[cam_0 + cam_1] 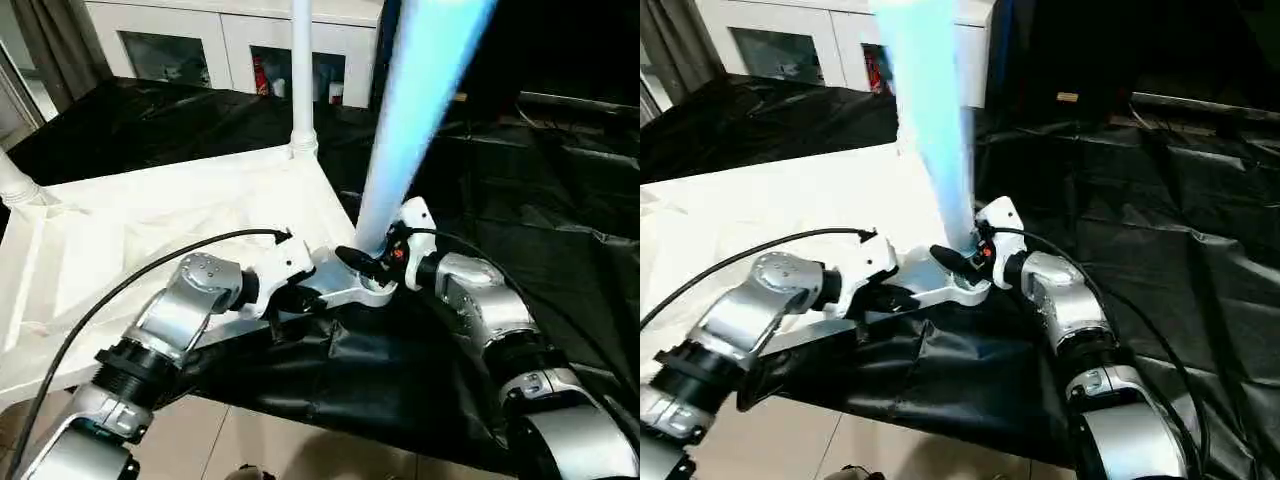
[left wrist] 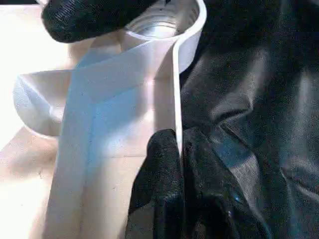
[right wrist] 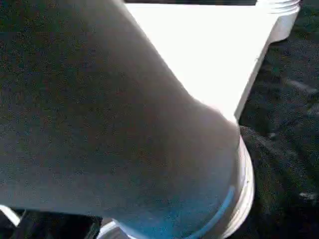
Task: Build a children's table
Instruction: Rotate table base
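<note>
At tabletop's point(image 1: 150, 215) near corner, right gripper point(image 1: 375, 262) is clasping leg point(image 1: 415, 110) w/ spread fingers; left gripper point(image 1: 300, 297), fingers pinching rim, is bracing. Keep leg vertical while seating.

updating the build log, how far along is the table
Two legs look fitted: one at the far corner, one at the left corner. In hand: a third leg stands at the near corner socket, the right end effector around it, the left end effector pinching the tabletop rim. Seating unconfirmed; fourth leg remains.
</note>
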